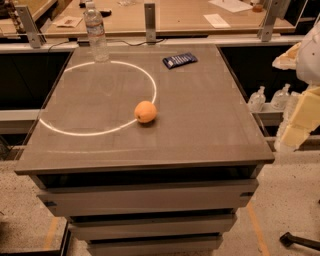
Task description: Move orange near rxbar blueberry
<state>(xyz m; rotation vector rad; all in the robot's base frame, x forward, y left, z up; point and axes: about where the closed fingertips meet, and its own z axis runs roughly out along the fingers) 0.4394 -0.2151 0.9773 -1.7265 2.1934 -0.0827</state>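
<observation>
Grey and flat, the table (210, 135) fills most of what you see. It stands on a stack of drawer-like tiers (145, 200) over a speckled floor (292, 197).

Take the orange (145, 111) as your reference. It sits on the tabletop near the middle, a little toward the left, with only the surface touching it. A thin bright ring of light (75, 133) lies on the table to the left of the orange, and the fruit rests right on the ring's right-hand arc.

Beyond the orange and somewhat to its right, near the far edge, you find the rxbar blueberry (179, 60). It lies flat in its dark blue wrapper, slightly angled and well apart from the orange.

Beyond the orange and to its left, a clear water bottle (96, 35) stands upright at the far edge. Farther back, a wooden bench (175, 15) runs across, with a sheet of paper (217, 20) on it.

Far to the right of the orange, off the table's side, you see the gripper (296, 130) as pale cream blocks under a white arm (310, 55). It is well apart from the orange and touches nothing on the table. It stands wide open. Between it and the orange, just off the table's edge, small clear bottles (257, 99) sit on a low shelf.
</observation>
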